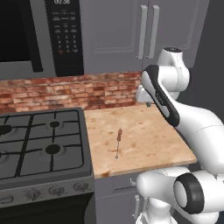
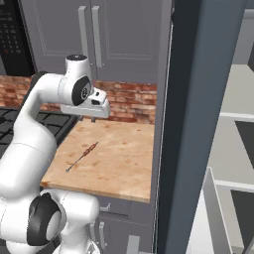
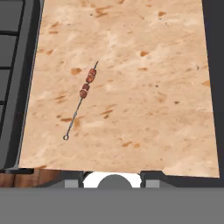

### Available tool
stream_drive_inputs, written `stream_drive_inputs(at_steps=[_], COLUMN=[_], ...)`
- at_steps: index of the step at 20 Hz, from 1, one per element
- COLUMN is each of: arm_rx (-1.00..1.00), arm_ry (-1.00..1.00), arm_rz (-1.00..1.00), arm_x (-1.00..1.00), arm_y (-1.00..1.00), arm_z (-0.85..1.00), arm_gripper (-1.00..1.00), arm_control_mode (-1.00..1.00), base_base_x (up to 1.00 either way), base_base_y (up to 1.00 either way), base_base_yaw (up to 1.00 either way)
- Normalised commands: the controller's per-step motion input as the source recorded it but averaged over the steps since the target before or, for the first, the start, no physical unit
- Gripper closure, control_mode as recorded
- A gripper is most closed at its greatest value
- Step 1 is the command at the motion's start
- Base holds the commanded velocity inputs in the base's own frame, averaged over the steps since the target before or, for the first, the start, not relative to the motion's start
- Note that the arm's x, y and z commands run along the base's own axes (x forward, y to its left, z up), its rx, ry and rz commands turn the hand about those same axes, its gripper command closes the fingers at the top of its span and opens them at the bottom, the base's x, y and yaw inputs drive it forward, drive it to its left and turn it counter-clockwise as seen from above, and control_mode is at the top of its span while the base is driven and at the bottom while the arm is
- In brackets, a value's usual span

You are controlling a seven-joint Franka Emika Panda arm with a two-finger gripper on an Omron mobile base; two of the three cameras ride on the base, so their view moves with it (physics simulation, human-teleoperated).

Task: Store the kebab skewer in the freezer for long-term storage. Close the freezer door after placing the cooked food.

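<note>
Even, shadowless light; soft rendering

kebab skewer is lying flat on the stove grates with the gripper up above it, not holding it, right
Not quite. The kebab skewer lies flat on the wooden counter, beside the stove, as the hand view shows. The rest holds: the gripper hangs above it, not holding it.

Glossy white rounded arm (image 1: 192,118) with dark joint bands and black circular caps.

You can make out pale digits on the microwave's (image 1: 41,35) dark control panel (image 1: 64,35) display, at its top edge, too blurred to read surely; the keypad labels below are illegible.
</note>
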Motion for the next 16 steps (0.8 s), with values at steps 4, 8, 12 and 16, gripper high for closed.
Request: stream_drive_inputs(at_steps=[4, 8, 12, 16], arm_rx=[0.00, 0.00, 0.00, 0.00], arm_ry=[0.05, 0.11, 0.14, 0.12], arm_rz=[-0.05, -0.16, -0.18, -0.21], arm_x=[-0.08, -0.20, -0.09, 0.00], arm_y=[0.19, 0.49, 0.29, 0.11], arm_z=[-0.27, -0.87, -0.88, -0.79], arm_gripper=[-1.00, -1.00, -1.00, -1.00], arm_control_mode=[-1.00, -1.00, -1.00, -1.00], base_base_x=[0.00, 0.00, 0.00, 0.00], base_base_y=[0.00, 0.00, 0.00, 0.00], base_base_yaw=[0.00, 0.00, 0.00, 0.00])
